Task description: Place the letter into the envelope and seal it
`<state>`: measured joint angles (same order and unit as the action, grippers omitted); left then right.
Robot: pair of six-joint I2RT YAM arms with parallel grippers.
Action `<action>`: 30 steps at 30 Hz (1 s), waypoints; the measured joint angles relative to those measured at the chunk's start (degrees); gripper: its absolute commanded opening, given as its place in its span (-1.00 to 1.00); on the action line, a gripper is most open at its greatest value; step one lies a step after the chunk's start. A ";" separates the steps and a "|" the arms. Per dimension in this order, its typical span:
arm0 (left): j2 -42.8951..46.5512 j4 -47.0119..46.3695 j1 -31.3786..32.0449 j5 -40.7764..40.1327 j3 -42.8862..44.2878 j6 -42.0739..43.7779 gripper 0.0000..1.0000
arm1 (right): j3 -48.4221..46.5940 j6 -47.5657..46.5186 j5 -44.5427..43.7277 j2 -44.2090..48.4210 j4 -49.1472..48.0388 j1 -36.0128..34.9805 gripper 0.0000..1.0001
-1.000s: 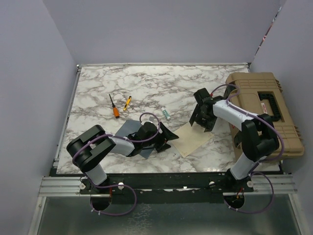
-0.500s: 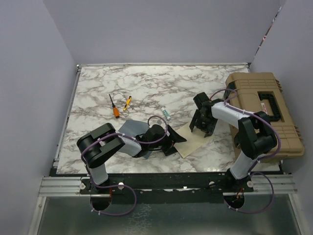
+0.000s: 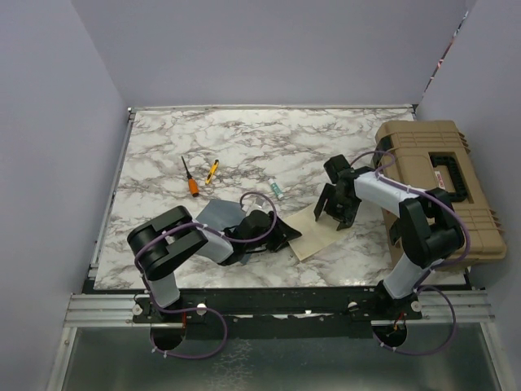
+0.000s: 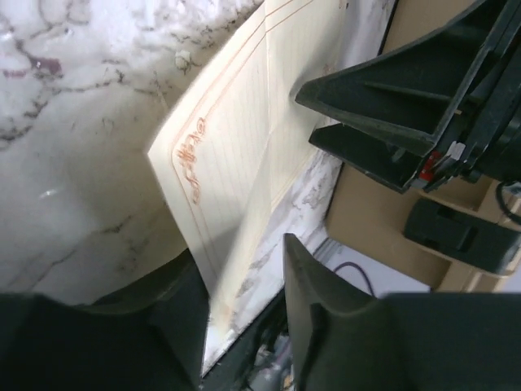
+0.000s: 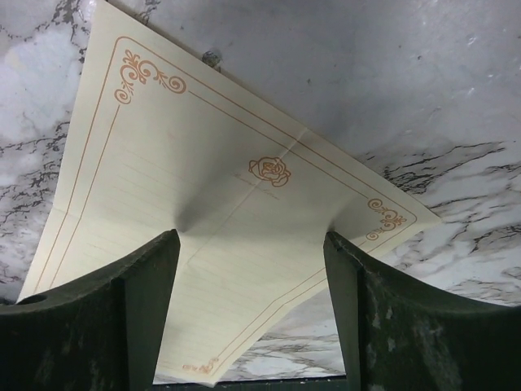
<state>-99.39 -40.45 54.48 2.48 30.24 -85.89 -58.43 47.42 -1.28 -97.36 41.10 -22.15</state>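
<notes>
I see the letter (image 3: 320,234) on the marble counter (image 3: 244,147), its long axis running from about 8 to 2 o'clock. It is thin cream paper, ruled and creased, with an orange border and a rose emblem (image 5: 269,171). My right hand (image 3: 334,218) is spread, both fingertips pressing the letter down. My left hand (image 3: 286,236) straddles its 8 o'clock edge; I cannot tell whether it pinches. The slate-blue envelope (image 3: 213,213) lies flat at 9 o'clock.
</notes>
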 measured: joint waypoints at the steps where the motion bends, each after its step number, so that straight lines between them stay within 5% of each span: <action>1: -0.31 -0.55 -0.02 -0.39 0.07 0.48 -0.56 | 0.07 -0.04 0.37 0.07 -0.04 0.00 0.48; 5: -1.33 -2.16 -0.39 -0.52 0.50 2.86 -1.00 | 0.48 -0.81 2.47 0.52 -0.37 0.00 0.47; 12: 1.38 -0.07 -2.54 1.09 2.56 9.57 -1.00 | 0.35 -4.57 5.07 4.07 -0.28 -0.26 0.48; 15: 5.66 8.68 -3.63 2.05 6.40 16.44 -1.00 | -2.32 -8.39 5.77 8.79 -0.02 -0.28 0.55; 20: 14.45 28.41 -4.37 3.98 19.12 34.38 -1.00 | -7.23 -16.96 8.52 16.94 -2.97 -0.26 0.97; 30: 24.00 57.81 -7.74 11.56 36.22 67.91 -1.00 | -1.44 -35.08 28.00 31.85 -17.73 -0.28 0.99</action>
<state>-75.40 17.37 46.74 14.04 66.46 -17.98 -59.88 12.34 26.72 -65.52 23.38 -22.44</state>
